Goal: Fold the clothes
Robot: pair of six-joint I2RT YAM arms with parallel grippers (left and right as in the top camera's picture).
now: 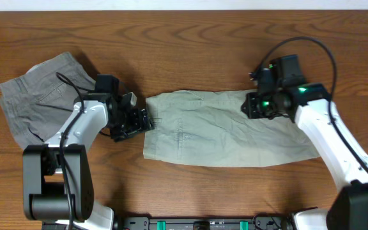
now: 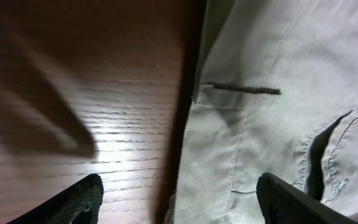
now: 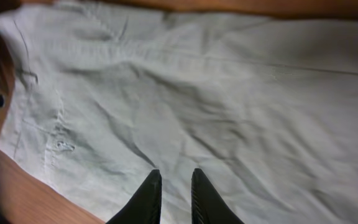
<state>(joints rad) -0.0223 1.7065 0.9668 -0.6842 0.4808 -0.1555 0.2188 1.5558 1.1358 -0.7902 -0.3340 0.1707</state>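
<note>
The clothes [image 1: 222, 128] include one pale khaki-green pair of shorts lying flat and wrinkled in the middle of the table. My left gripper [image 1: 142, 121] is open at the garment's left edge. In the left wrist view its fingers [image 2: 179, 202] straddle that edge, one over wood and one over the cloth [image 2: 278, 124]. My right gripper [image 1: 254, 105] hovers over the upper right part of the garment. In the right wrist view its fingers [image 3: 174, 180] are close together with only a narrow gap, over the cloth [image 3: 229, 93], with no fabric pinched between them.
A darker grey folded pair of shorts [image 1: 37, 102] lies at the far left, behind my left arm. The wooden table [image 1: 184, 51] shows bare wood along the back. The arm bases stand at the front edge.
</note>
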